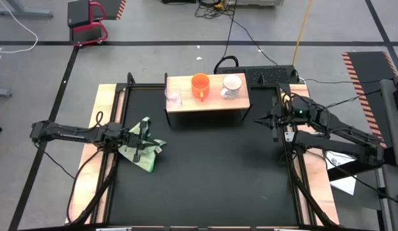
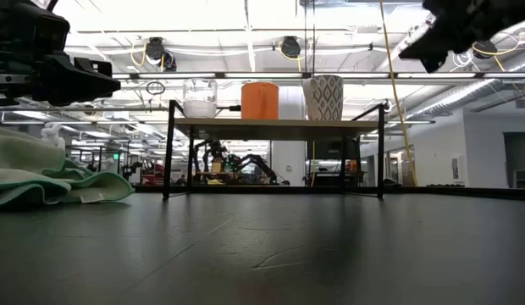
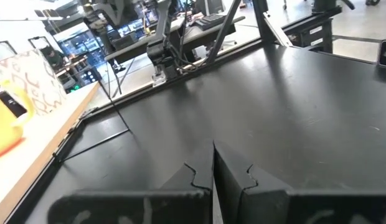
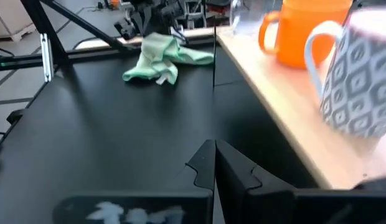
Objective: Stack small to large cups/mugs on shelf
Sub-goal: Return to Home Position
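Note:
Three vessels stand in a row on the shelf [image 1: 205, 101], a light wooden top on thin black legs at the table's far side: a clear glass cup [image 1: 173, 96] at its left end, an orange mug [image 1: 200, 86] in the middle, and a patterned white mug [image 1: 232, 86] at its right end. My left gripper [image 1: 155, 142] is shut and hovers above a green cloth [image 1: 145, 153] near the table's left edge; the low view shows it raised clear of the cloth [image 2: 51, 180]. My right gripper [image 1: 263, 120] is shut and raised, just right of the shelf's near right corner, beside the white mug [image 4: 361, 81].
The crumpled green cloth lies on the black mat [image 1: 212, 173] at the left. Light wooden side strips [image 1: 104, 109] run along both table edges. The mat between the arms and in front of the shelf is open. Cables and a power strip [image 1: 269, 74] lie behind the shelf.

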Robot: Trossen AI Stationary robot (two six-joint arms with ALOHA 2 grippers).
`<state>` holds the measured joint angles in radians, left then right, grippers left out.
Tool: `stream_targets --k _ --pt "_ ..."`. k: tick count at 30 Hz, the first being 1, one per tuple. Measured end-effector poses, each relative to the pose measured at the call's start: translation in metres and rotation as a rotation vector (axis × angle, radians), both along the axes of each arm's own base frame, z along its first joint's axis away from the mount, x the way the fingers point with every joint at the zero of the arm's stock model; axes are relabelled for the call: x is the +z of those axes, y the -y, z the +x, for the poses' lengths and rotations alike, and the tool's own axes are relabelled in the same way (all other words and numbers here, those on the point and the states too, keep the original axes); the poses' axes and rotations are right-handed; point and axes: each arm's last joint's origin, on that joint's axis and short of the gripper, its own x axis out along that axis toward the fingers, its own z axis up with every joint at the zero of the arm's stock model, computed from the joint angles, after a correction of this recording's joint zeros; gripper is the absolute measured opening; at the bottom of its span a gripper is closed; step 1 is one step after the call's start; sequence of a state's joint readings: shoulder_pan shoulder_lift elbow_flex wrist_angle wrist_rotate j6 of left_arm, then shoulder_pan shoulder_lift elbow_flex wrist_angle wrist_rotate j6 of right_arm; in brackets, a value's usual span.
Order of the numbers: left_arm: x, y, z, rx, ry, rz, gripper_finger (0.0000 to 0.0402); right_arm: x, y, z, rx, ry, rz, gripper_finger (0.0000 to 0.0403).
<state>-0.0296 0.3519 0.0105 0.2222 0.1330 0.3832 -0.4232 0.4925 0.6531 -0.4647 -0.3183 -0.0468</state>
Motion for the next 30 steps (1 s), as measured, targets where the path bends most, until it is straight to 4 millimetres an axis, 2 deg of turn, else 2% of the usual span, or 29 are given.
stream_targets --k 7,20,30 --pt "0.000 0.000 0.000 0.004 -0.003 -0.011 0.0010 -0.032 -0.001 -0.003 -0.017 0.058 0.028 0.0000" --pt "-0.001 0.000 0.000 0.005 -0.011 -0.025 0.0010 -0.084 0.001 0.005 0.025 0.198 0.041 0.0000" --pt "-0.001 0.000 0.000 0.007 -0.015 -0.045 0.0010 -0.107 0.001 0.006 0.024 0.242 0.019 0.0000"
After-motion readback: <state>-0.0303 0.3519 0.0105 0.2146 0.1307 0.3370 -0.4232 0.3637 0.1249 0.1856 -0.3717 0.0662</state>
